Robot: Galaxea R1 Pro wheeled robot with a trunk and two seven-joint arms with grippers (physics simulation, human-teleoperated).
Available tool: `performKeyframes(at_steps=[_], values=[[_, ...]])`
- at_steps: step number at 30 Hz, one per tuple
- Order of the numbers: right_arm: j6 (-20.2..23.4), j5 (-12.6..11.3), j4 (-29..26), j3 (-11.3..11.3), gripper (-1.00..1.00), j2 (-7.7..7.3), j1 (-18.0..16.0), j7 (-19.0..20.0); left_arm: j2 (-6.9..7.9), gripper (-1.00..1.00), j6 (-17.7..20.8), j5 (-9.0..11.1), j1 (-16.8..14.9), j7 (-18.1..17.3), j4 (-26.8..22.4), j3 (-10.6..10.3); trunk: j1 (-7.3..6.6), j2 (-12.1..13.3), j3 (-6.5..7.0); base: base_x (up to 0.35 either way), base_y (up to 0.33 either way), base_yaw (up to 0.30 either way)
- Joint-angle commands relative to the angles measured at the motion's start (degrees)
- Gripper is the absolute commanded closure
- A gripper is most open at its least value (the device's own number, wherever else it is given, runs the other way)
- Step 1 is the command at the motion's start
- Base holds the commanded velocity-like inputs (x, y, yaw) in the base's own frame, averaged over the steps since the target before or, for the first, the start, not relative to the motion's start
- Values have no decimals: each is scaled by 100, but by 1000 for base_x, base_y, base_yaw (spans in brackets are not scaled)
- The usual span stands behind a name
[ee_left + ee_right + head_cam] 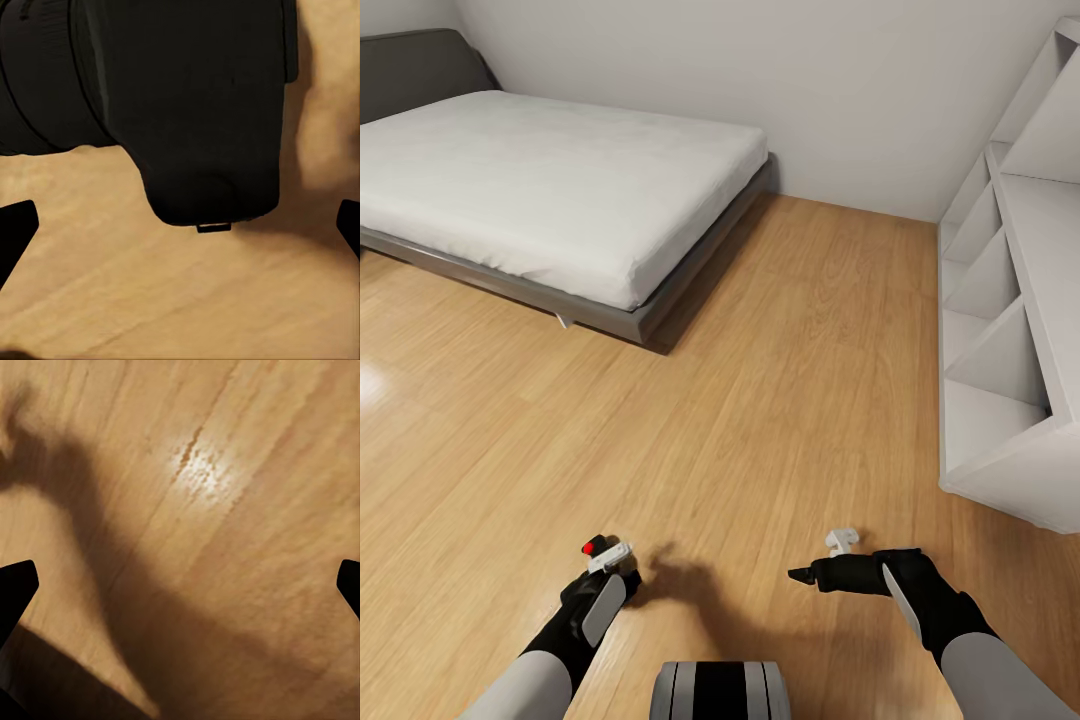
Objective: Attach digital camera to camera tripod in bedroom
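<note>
Left tool (603,572) grips the digital camera (195,105) above wood floor (760,400).

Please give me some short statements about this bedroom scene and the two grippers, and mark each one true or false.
1. The left gripper carries the digital camera. True: in the left wrist view the black camera body sits between the fingertips, and its red button shows in the head view.
2. The right gripper holds a tripod leg. False: nothing is between its fingertips; the right wrist view shows the wooden floor beneath them.
3. The bed has a white mattress. True.
4. The white shelf unit is full of books. False: its visible compartments look empty.
5. The floor is grey carpet. False: it is light wood.
</note>
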Motion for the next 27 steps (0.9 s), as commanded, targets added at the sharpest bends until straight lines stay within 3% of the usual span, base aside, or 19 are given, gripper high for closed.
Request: performKeyframes(at_steps=[1,11,27], values=[[17,59,-9,-17,-100,2,-1,43,-4,-100,-33,40,0,27,-10,21,-1,-2,-4,0,0,0],[1,55,-9,-13,-100,-2,-1,43,-8,-100,-621,230,-1,41,225,8,-1,-2,-4,0,0,0],[-13,61,-9,-9,-100,1,-1,38,-11,-100,-716,327,-1,39,321,-14,-1,-2,-4,0,0,0]])
